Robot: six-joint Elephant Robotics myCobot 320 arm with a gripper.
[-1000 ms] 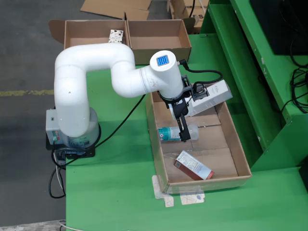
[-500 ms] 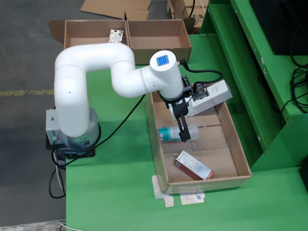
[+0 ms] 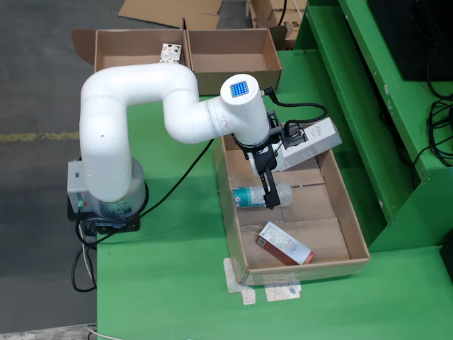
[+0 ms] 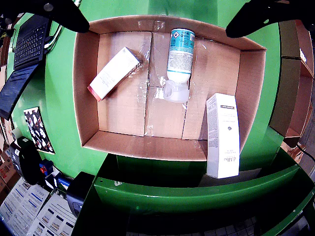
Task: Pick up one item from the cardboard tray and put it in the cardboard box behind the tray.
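The cardboard tray holds three items. A clear bottle with a teal label lies on its side in the middle. A red-and-white carton lies flat near one end. A tall white carton leans on the tray's rim at the other end. My gripper hangs above the bottle with its fingers wide apart, holding nothing. The wrist view looks straight down at the tray wall, the bottle, the red-and-white carton and the white carton. My gripper has a dark finger in each top corner.
Two open cardboard boxes stand behind the tray: a right one and a left one with a small patterned item. The arm's base sits left of the tray. A raised green ledge runs along the right.
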